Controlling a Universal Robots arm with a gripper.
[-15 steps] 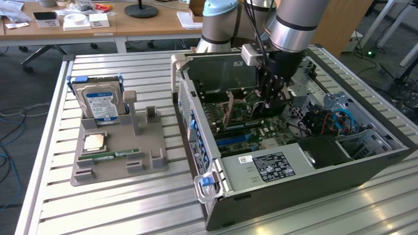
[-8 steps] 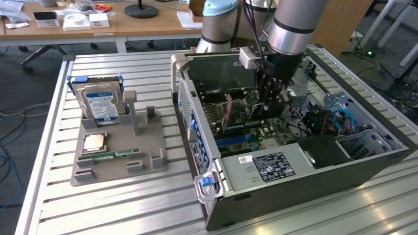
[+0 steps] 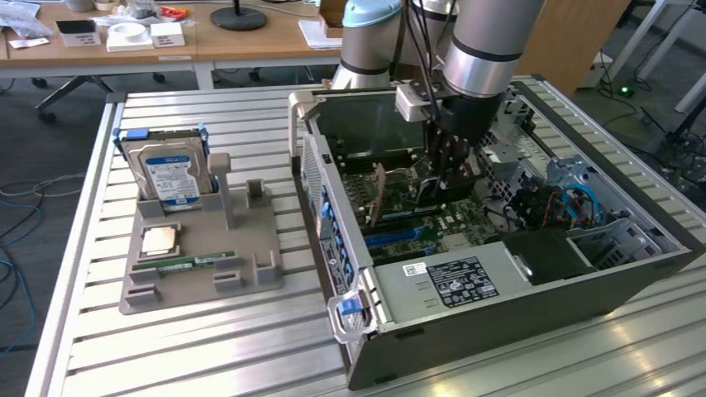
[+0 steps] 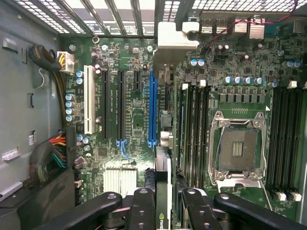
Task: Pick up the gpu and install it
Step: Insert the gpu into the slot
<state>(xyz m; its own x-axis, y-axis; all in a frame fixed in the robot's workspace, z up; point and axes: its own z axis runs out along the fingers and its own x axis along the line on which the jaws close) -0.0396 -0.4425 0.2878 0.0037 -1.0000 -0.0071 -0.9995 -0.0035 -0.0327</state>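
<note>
Item: gpu [image 4: 162, 172], being clamped edge-on between the narrowed fingers [image 4: 143, 211] of the gripper [image 4: 167, 213], being held above the motherboard [image 4: 134, 110], alongside the blue slot [image 4: 152, 105].

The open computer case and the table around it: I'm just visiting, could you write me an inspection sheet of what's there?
Surface: slatted metal table, with the open computer case lying on it.
Job's things: gpu, seen edge-on over the motherboard, close to the blue slot.
Clutter: grey holder carrying a hard drive, a processor chip and a RAM stick.
Grippers: end effector inside the case, shut on the gpu.
Cables: coloured wire bundle in the case; blue cables by the drive bay; loose cables on the floor.
Surroundings: wooden desks behind, with small boxes on them.
</note>
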